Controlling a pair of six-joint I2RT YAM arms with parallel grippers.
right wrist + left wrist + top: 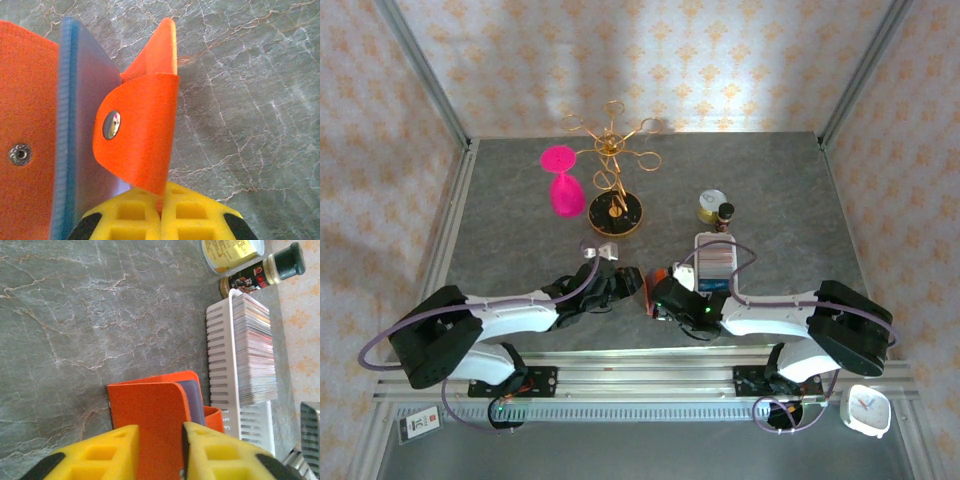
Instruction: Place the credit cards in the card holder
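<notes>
Marbled table [75, 315] bears card holder [150, 420] and bottle [265, 270], its label unreadable

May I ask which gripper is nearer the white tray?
Right. The right gripper is just beside the white tray, at the card holder; the left gripper lies beyond the holder, farther away.

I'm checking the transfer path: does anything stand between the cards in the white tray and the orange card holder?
Yes: the white tray's slotted side wall rises between the credit cards and the card holder beside it. They'd likely need lifting over it.
</notes>
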